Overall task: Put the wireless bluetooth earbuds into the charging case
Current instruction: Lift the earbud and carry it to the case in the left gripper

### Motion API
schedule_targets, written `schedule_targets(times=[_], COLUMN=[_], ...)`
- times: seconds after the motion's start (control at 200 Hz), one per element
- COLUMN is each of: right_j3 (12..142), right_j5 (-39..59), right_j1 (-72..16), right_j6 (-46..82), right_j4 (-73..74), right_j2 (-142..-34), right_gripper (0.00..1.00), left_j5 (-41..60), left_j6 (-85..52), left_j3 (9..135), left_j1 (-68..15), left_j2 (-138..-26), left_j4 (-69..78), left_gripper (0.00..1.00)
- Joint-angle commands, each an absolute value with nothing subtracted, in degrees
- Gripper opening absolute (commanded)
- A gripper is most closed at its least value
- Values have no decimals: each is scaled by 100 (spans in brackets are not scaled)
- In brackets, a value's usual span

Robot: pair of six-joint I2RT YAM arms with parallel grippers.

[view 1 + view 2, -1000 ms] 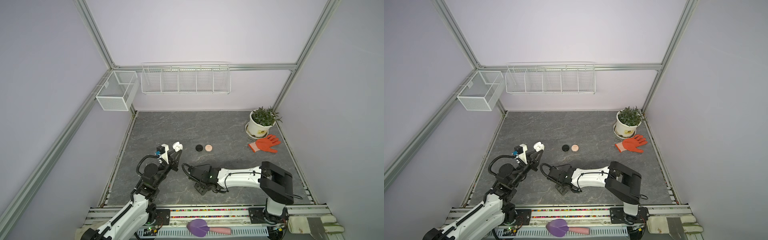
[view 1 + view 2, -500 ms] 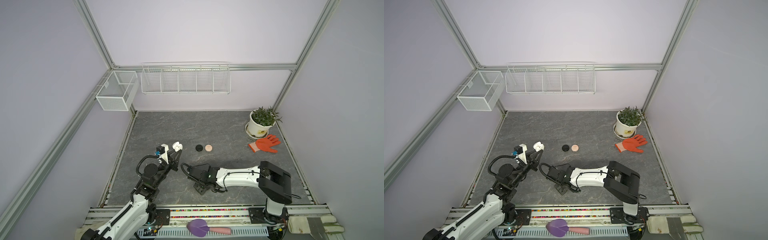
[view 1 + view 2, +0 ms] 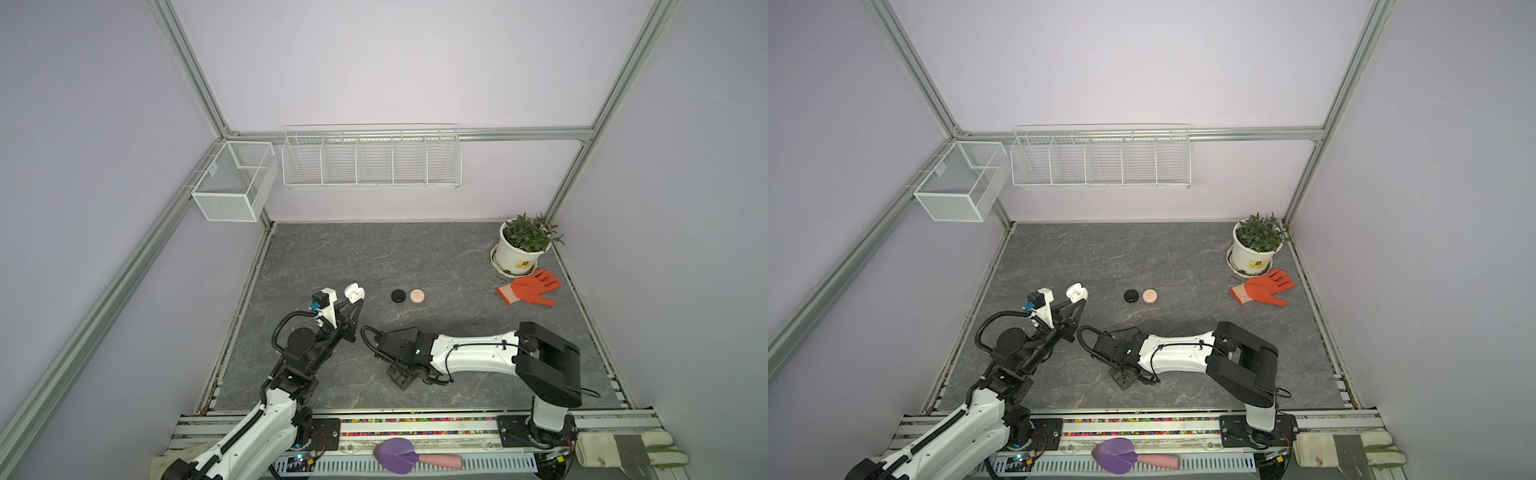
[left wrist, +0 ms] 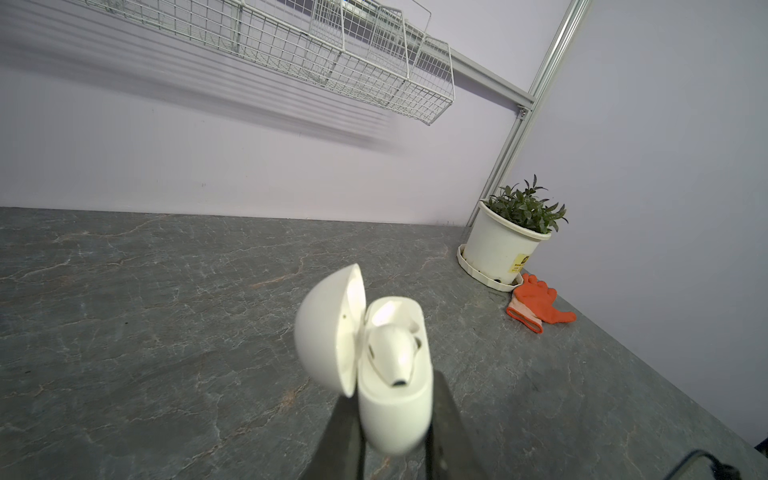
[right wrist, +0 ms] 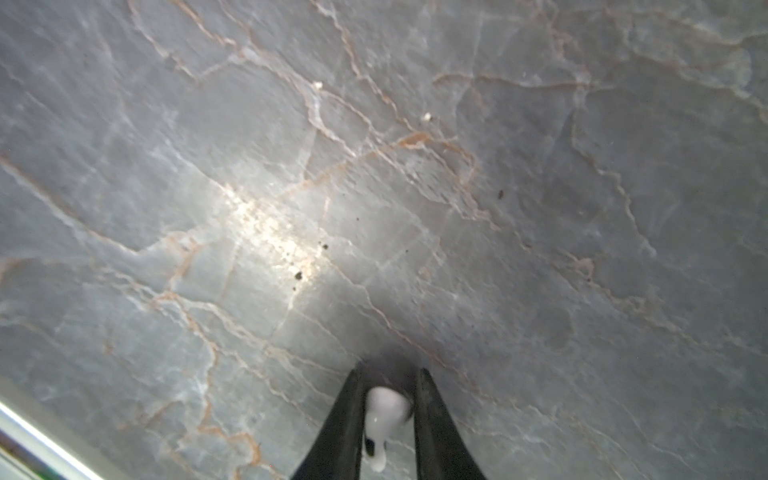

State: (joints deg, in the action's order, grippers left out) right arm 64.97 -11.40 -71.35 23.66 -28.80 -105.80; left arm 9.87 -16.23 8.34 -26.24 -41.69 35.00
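Observation:
My left gripper [image 3: 352, 305] [image 4: 394, 432] is shut on a white charging case [image 3: 354, 293] [image 3: 1076, 294] [image 4: 392, 409], held off the table at the left. Its lid [image 4: 328, 328] is flipped open, and one white earbud [image 4: 395, 353] sits inside. At the front middle, my right gripper [image 3: 401, 379] [image 5: 389, 376] points down onto the grey table. Its fingers are closed on a second white earbud [image 5: 384, 407], stem hanging toward the wrist. In both top views that earbud is hidden under the gripper.
A closed black round case [image 3: 398, 295] and a closed pink one [image 3: 417, 296] lie side by side mid-table. A potted plant [image 3: 519, 249] and an orange glove [image 3: 530, 287] sit at the back right. Wire baskets [image 3: 370, 158] hang on the rear wall.
The right wrist has crept slightly to the left, low over the table. The left arm with the open case has stayed where it was.

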Motion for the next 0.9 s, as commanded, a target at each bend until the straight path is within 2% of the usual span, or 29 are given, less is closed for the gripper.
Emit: schedule_targets(times=[0.0, 0.585, 0.895], right_j3=[6513, 6509, 6392], right_j5=[-1160, -1204, -1545], right_j1=[-7141, -7134, -7097], right_j6=[2477, 2443, 2547], right_j4=[-3278, -3255, -3243], right_j2=[-10696, -10681, -10411], right_gripper=[23, 17, 15], left_j5=[924, 949, 1035], left_j6=[-1626, -1622, -1654], left_j3=[907, 925, 960], left_j1=[-2584, -2584, -2584], left_j2=[-4166, -4123, -4153], left_j4=[3563, 3496, 3531], left_gripper=[0, 0, 0])
